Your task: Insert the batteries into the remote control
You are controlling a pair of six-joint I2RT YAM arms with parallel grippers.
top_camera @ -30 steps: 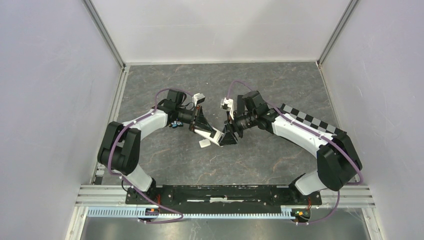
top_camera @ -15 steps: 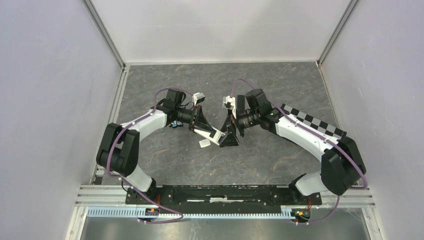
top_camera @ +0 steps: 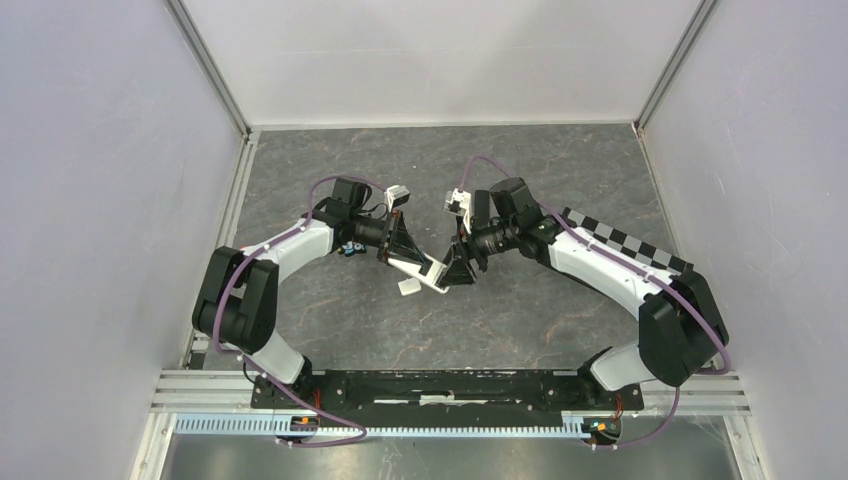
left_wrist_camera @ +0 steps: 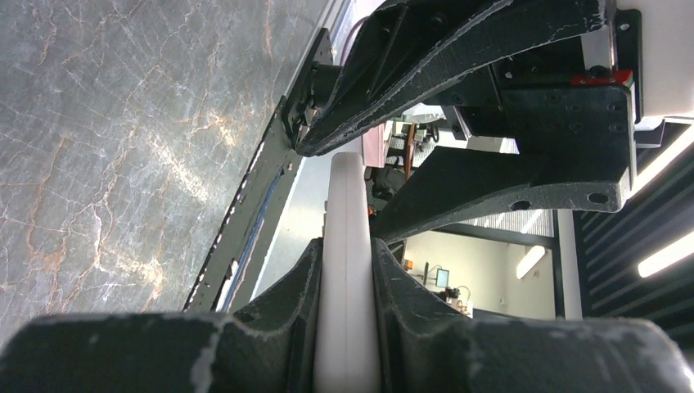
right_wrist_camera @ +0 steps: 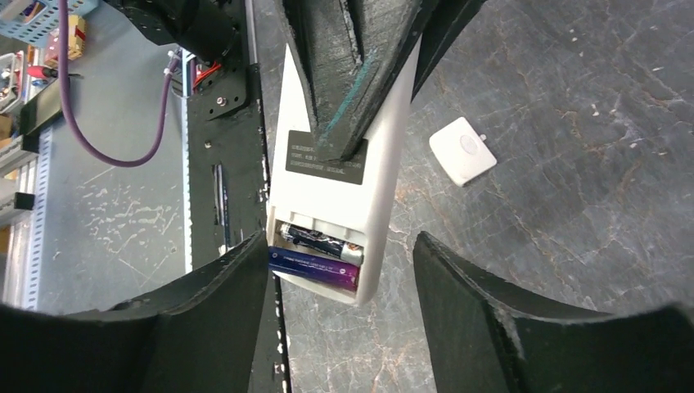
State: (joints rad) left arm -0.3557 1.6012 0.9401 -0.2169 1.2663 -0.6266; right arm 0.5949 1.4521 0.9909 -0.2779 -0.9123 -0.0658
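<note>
Left pincer (left_wrist_camera: 345, 247) pinches the white plastic remote (right_wrist_camera: 337, 176); spread right pincer (right_wrist_camera: 341, 244) flanks purple cylindrical batteries (right_wrist_camera: 314, 268) at its six o'clock end.

remote control (right_wrist_camera: 380, 205): smooth white plastic | batteries (right_wrist_camera: 315, 262): glossy | jaws: rough matt black

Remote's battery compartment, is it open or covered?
Open: right wrist view shows two batteries exposed in the remote, with a white cover lying apart.
</note>
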